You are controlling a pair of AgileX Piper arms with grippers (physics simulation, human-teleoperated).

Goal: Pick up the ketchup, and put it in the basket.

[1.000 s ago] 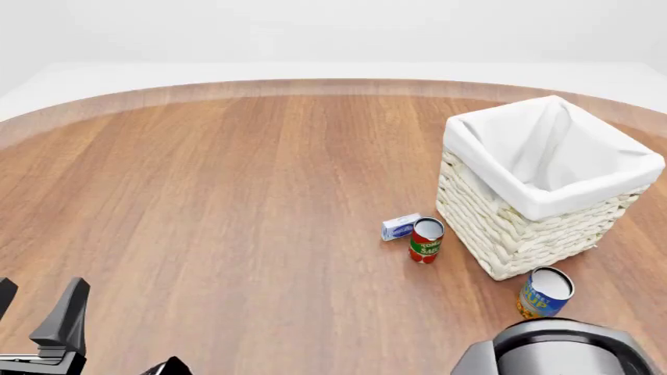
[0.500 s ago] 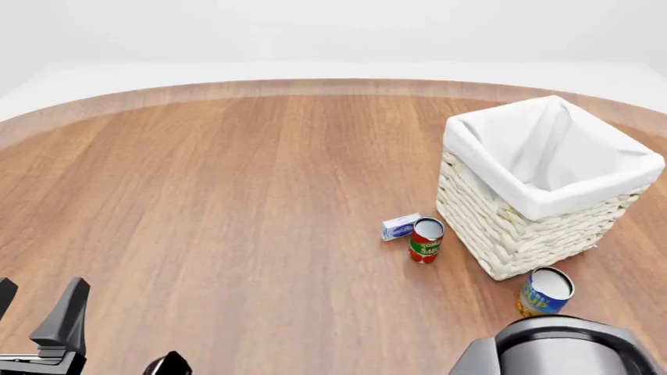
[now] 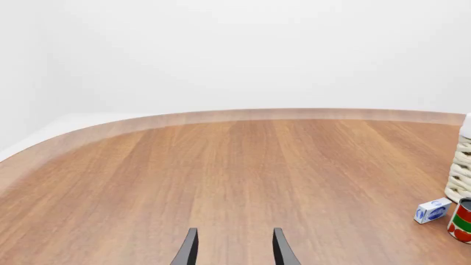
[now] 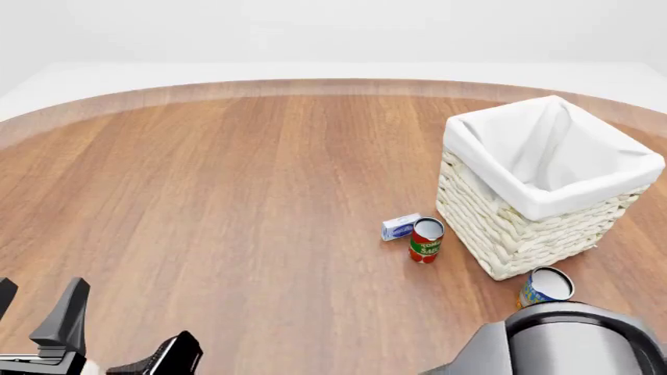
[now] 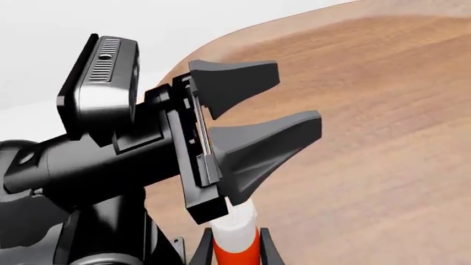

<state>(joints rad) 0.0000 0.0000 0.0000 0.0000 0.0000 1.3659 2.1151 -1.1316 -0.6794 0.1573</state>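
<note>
The ketchup (image 5: pixel 235 249), an orange-red bottle with a white cap, shows in the right wrist view, between the two black fingers of my right gripper (image 5: pixel 233 236), which is shut on it. Just the edge of its cap shows at the bottom left of the front view. The basket (image 4: pixel 542 187), cream wicker with a white liner, stands at the right of the table; its edge shows in the left wrist view (image 3: pixel 462 165). My left gripper (image 3: pixel 234 248) is open and empty, low at the front left (image 4: pixel 37 308), and fills the right wrist view (image 5: pixel 243 116) just ahead of the ketchup.
A red-and-green tomato can (image 4: pixel 426 239) and a small white-and-blue box (image 4: pixel 401 226) stand left of the basket. A blue-and-yellow can (image 4: pixel 544 287) stands in front of it, partly behind my right arm's grey bulk (image 4: pixel 568 344). A black part (image 4: pixel 167 358) pokes up beside the left gripper.
The black part at the bottom left of the front view has risen further into view. My right arm's bulk has shifted up and slightly right, covering more of the blue-and-yellow can.
</note>
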